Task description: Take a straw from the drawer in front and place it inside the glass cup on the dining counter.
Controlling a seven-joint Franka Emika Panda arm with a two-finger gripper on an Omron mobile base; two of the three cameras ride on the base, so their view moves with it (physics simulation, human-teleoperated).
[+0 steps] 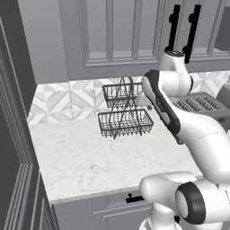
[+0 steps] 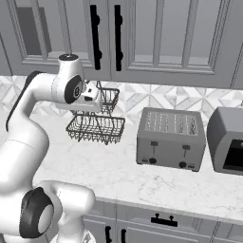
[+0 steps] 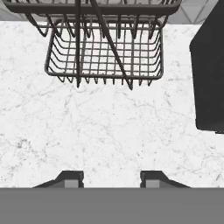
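Opening stage of the task; nothing has been picked up. At the bottom edge of the left base view, a black bar handle (image 1: 134,197) marks a closed drawer front (image 1: 117,210) below the worktop lip; the same run of fronts lies along the bottom of the right base view. Whether this is the drawer holding the straw cannot be told, since every front is shut.

In the hand view the gripper (image 3: 112,178) sits at bottom centre, its two fingertips (image 3: 72,178) parted with bare marble worktop (image 3: 109,131) between them, holding nothing. Higher in that frame stands the black wire rack (image 3: 105,57), and a dark toaster (image 3: 210,74) fills the right edge.

In the right base view the hand hangs at upper left, in front of the rack (image 2: 95,127); the toaster (image 2: 171,137) stands centre right, wall cabinets (image 2: 156,38) behind.

Next, the arm probably must drop low, to the near edge, and hook the handle; the drawer has to be pulled open before any straw can be reached.
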